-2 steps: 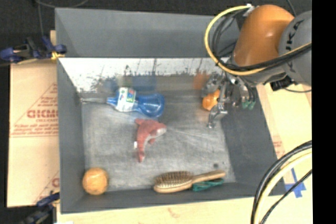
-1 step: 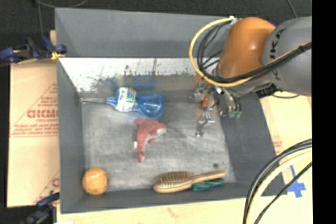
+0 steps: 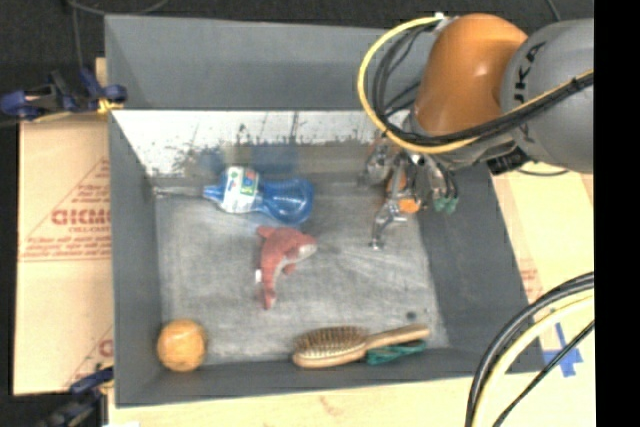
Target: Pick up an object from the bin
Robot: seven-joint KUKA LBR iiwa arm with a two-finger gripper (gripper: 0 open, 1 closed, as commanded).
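Gripper (image 3: pixel 383 227) right of the red toy dolphin (image 3: pixel 279 261), near, apart.

A bottle (image 3: pixel 258 195) is laid on its side near the back wall of the bin (image 3: pixel 130 245), with a toy fish (image 3: pixel 278 260) just in front of it. A ball (image 3: pixel 181 345) is set in the front left corner, and a hairbrush (image 3: pixel 345 347) is laid along the front wall to its right. The tool (image 3: pixel 390 215) is held over the back right, right of the bottle.
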